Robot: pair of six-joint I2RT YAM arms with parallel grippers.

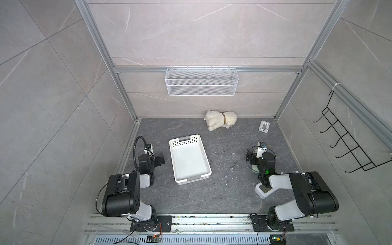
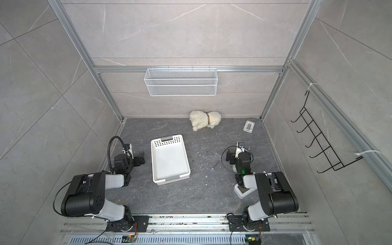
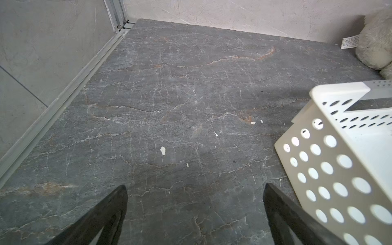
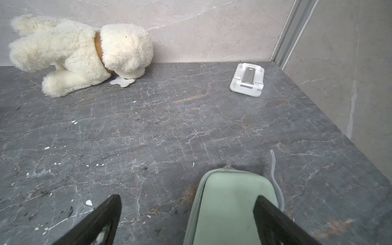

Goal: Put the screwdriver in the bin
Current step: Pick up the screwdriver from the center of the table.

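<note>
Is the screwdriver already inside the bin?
No, the screwdriver lies on the table beside the bin, apart from it.

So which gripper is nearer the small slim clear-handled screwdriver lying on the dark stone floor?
Right. The right gripper is just beside the screwdriver; the left gripper is beyond the shallow white perforated bin.

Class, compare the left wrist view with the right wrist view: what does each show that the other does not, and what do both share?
Only the left wrist view: a corner of the white perforated bin beside the open left gripper. Only the right wrist view: a white folding stand and a pale green pouch by the open right gripper. Both: the white plush toy and the dark stone tabletop; neither shows the screwdriver.
</note>
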